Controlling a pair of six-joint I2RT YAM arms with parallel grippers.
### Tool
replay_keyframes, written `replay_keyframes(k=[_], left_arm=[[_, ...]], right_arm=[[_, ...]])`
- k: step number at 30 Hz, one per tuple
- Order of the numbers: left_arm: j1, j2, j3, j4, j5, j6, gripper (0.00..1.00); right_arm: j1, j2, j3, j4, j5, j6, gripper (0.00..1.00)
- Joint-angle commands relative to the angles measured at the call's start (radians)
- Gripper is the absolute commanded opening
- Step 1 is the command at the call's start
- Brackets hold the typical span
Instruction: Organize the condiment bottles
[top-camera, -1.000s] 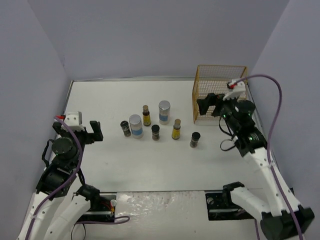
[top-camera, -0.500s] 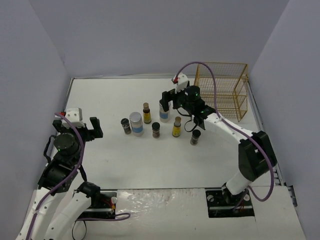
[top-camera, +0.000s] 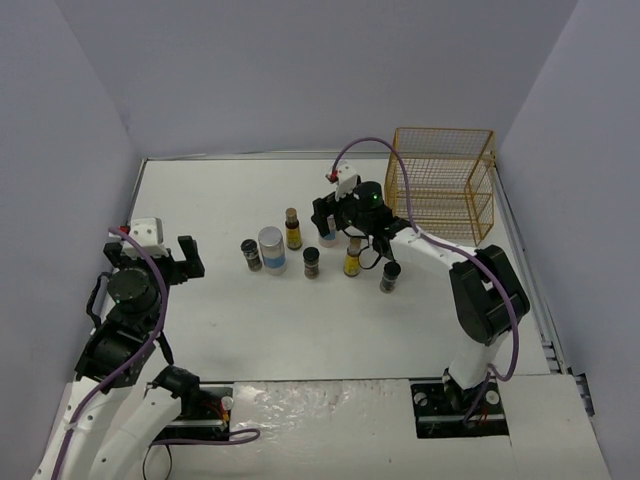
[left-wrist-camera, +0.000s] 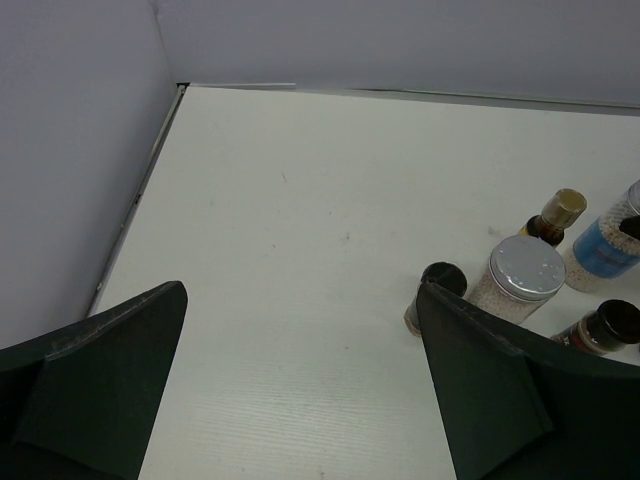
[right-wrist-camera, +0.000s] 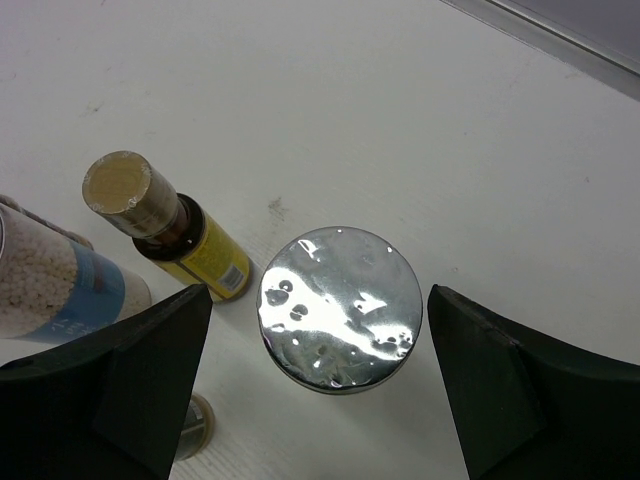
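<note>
Shiny grey lid of the narrower white jar (right-wrist-camera: 340, 308), centred under the right gripper (right-wrist-camera: 320, 300) in the wrist view.
The jaws stand wide, clear of the lid on both sides and holding nothing. Best to lower straight and close on the body, sparing the slim yellow-labelled bottle (right-wrist-camera: 165, 225) at left. The left gripper (left-wrist-camera: 300, 290) hangs wide and empty. A second ago the right arm was by the yellow wire rack (top-camera: 440, 185), upper right.

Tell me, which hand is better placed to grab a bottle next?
The right hand: its open fingers straddle the silver-lidded jar. The left hand hovers open, off beside the other bottles, around none.
</note>
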Motion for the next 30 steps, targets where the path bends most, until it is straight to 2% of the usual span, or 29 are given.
replay_keyframes(k=[1,11,17,18,20,25,30], left_arm=[[0.005,0.029,0.029,0.049,0.001,-0.012,0.97],[0.003,0.029,0.026,0.049,-0.004,-0.009,0.97],[0.005,0.024,0.027,0.049,-0.001,-0.009,0.97],[0.003,0.024,0.026,0.049,-0.001,-0.009,0.97],[0.003,0.021,0.026,0.048,-0.004,-0.009,0.97],[0.003,0.015,0.026,0.047,-0.009,-0.009,0.97],[0.004,0.01,0.024,0.049,-0.01,-0.009,0.97]], right_arm=[[0.004,-0.011,0.011,0.104,-0.033,-0.01,0.85],[-0.007,0.019,0.026,0.092,-0.018,-0.01,0.71],[-0.013,0.024,0.031,0.08,-0.015,-0.01,0.49],[-0.013,0.025,0.032,0.077,-0.015,-0.011,0.49],[-0.014,0.018,0.042,0.066,-0.012,-0.014,0.35],[-0.013,-0.041,0.117,-0.006,-0.013,-0.022,0.09],[-0.022,-0.129,0.255,-0.106,0.055,0.002,0.0]])
